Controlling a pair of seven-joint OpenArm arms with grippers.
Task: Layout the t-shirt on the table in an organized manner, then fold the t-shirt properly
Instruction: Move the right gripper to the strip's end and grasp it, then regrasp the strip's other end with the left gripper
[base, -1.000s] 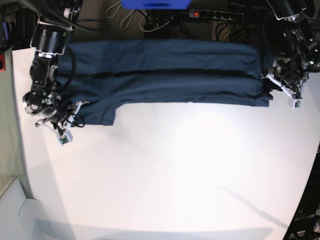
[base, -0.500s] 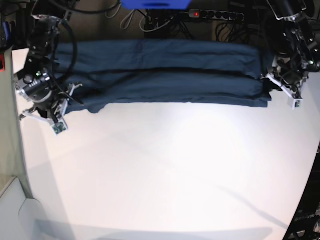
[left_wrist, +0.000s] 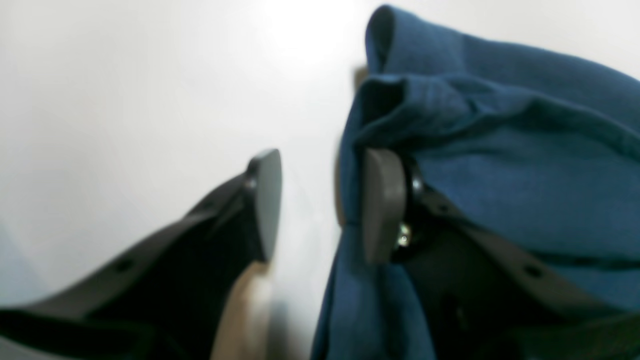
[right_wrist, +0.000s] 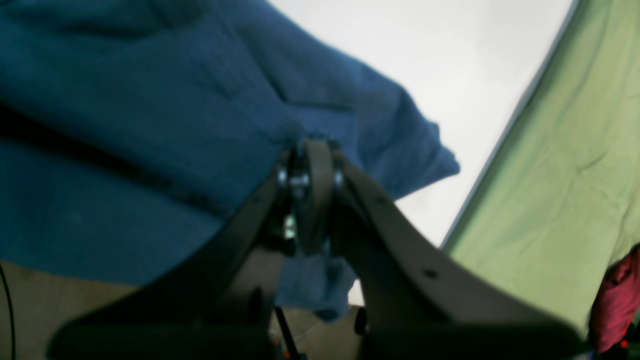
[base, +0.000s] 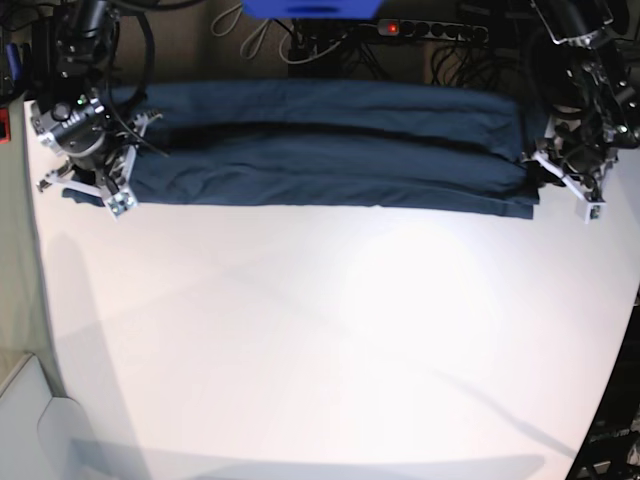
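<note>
I've got R pincer pinching t-shirt sleeve edge to tuck it in, L pincer spread at hem, hovering by strip on worktop.

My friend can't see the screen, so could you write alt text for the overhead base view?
A dark navy t-shirt, folded into a long band, lies across the far side of a white table. A robot arm is at each end: the right end effector is shut on the cloth, while the left end effector sits at the other end.

Robotics lab: white table, power strip, tangled cables.
</note>
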